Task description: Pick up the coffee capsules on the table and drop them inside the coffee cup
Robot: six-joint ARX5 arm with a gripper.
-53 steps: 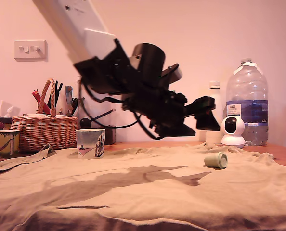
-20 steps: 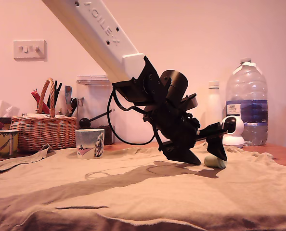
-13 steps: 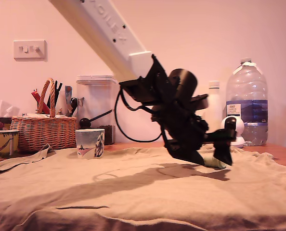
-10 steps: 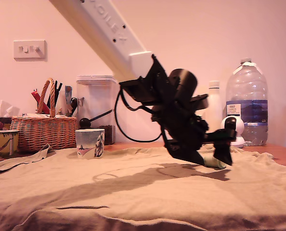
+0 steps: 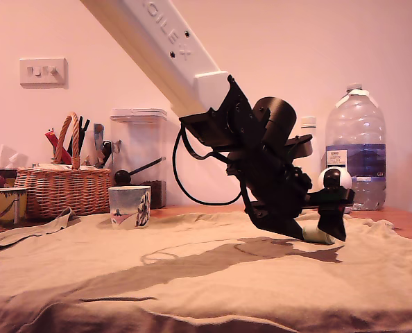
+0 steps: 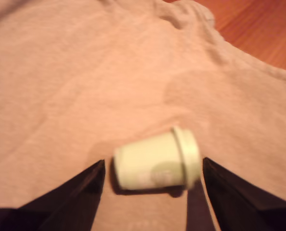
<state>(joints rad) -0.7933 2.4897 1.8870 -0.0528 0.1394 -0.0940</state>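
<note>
A pale green coffee capsule (image 6: 156,161) lies on its side on the tan cloth, between the two dark fingers of my gripper (image 6: 153,166), which stands open around it with a gap on each side. In the exterior view my gripper (image 5: 315,232) is low over the cloth at the right, and only the capsule's (image 5: 320,236) end peeks out between the fingers. The coffee cup (image 5: 130,206), short and whitish with a blue and dark print, stands upright on the cloth far to the exterior view's left of my gripper. What is inside it is hidden.
A wicker basket (image 5: 64,187) and a patterned mug (image 5: 3,202) stand at the exterior view's far left. Behind are a clear canister (image 5: 138,149), a white bottle (image 5: 307,149), a small white camera (image 5: 336,182) and a big water bottle (image 5: 357,149). Bare wood (image 6: 258,29) borders the cloth.
The arm swung from mid-air down to the cloth at the exterior view's right. Over the last second it edged further right and settled with its open fingers around the green capsule.
</note>
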